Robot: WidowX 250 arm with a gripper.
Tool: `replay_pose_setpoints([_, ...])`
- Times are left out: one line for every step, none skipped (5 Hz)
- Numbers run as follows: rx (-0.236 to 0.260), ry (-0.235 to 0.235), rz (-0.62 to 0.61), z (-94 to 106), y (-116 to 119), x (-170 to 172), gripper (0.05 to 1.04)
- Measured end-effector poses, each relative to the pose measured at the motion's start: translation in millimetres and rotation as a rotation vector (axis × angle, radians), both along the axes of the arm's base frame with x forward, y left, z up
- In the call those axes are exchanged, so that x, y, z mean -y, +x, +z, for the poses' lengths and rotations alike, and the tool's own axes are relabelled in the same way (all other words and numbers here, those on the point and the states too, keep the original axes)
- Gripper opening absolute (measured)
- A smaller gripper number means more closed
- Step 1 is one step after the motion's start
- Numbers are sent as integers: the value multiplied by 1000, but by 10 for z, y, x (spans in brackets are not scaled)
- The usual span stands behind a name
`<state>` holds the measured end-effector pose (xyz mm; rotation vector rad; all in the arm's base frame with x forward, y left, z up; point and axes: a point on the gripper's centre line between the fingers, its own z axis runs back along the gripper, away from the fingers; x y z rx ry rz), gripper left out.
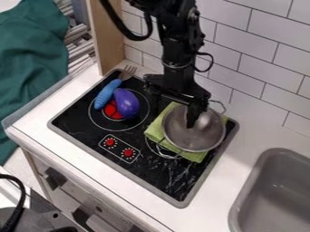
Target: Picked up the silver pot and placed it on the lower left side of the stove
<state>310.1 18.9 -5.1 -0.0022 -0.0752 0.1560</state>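
Observation:
The black gripper hangs over the upper left part of the silver pot, its fingers spread wide. One finger reaches down over the inside of the pot, and the other is to the left, outside the rim. The pot stands upright on a green cloth on the right half of the black stove, partly over the right burner ring.
A purple eggplant lies on the left burner, beside a blue-handled fork that points to the stove's back corner. Red knobs are printed at the stove's front. A grey sink is at the right; a tiled wall rises behind.

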Motion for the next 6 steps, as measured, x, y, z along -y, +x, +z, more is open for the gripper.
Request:
replay_pose_setpoints([-24,12,12,-98,30,-100,1001])
replay_pose_setpoints([-35,19,15,-143,84,-147,945])
replay_pose_setpoints([-45,22,6,-177,106,-149,647])
replay_pose_setpoints([-51,20,-6,-175,99,-145,340])
replay_pose_setpoints([-51,18,-7,-168,101,-146,148])
replay_pose_setpoints([-49,16,-8,-150,118,-134,88])
